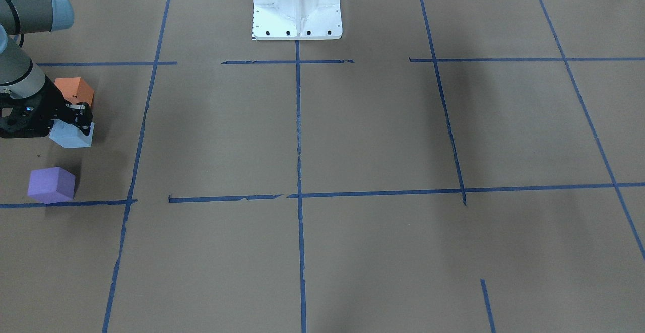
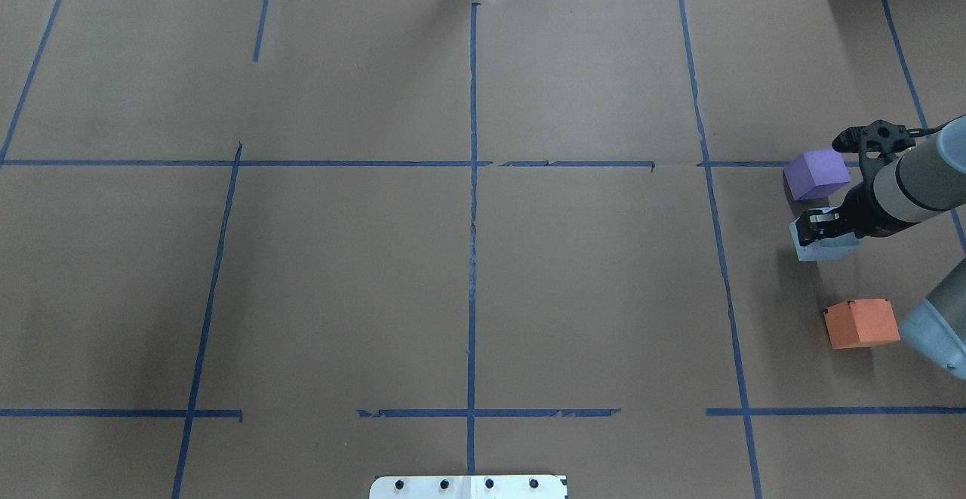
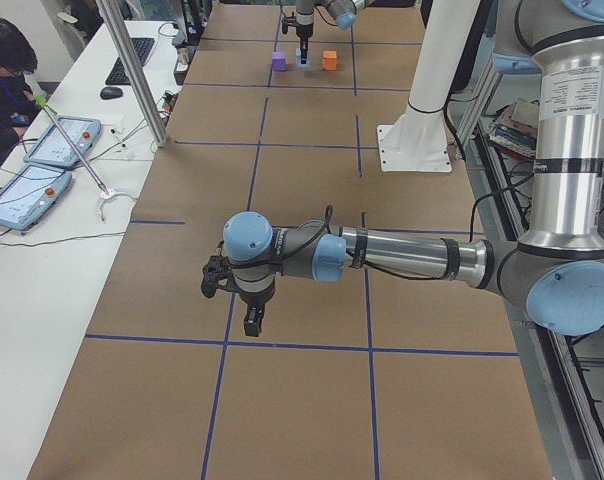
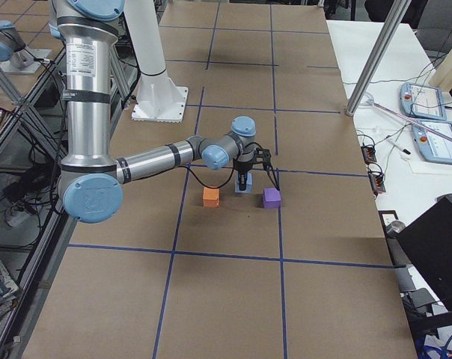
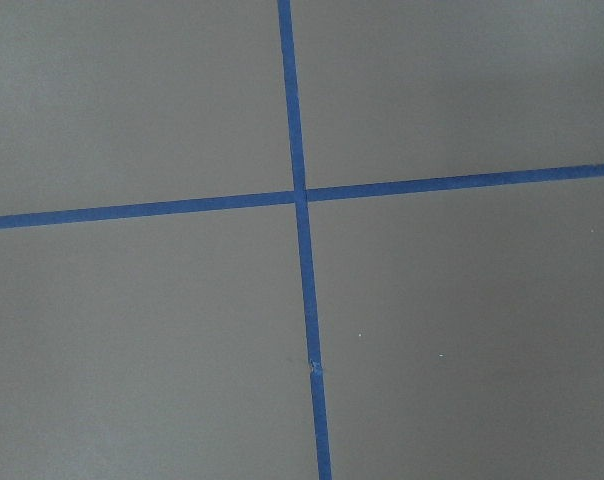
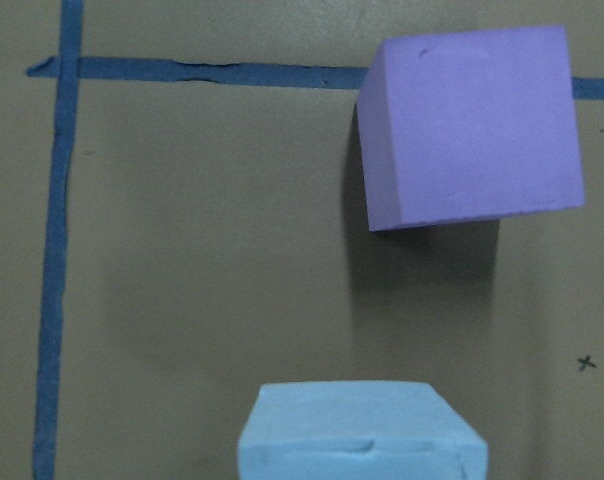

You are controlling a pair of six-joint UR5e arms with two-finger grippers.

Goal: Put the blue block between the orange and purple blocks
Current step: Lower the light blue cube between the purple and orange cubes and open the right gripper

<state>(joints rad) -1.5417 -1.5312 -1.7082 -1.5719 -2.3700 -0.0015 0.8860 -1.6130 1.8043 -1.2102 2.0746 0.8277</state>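
The light blue block (image 1: 70, 137) sits low at the table between the orange block (image 1: 75, 90) and the purple block (image 1: 50, 184), in the same order in the overhead view: purple (image 2: 816, 173), blue (image 2: 826, 248), orange (image 2: 860, 323). My right gripper (image 2: 822, 227) stands on the blue block's top and looks shut on it. In the right wrist view the blue block (image 6: 360, 435) is at the bottom and the purple block (image 6: 472, 125) is above it. My left gripper (image 3: 252, 322) hangs over bare table; I cannot tell if it is open.
The white robot base (image 1: 297, 5) stands at the middle of the table's edge. Blue tape lines (image 2: 472, 220) cross the brown table. Operators' desks with tablets (image 3: 42, 160) run along the far side. The left wrist view shows only a tape crossing (image 5: 300, 195).
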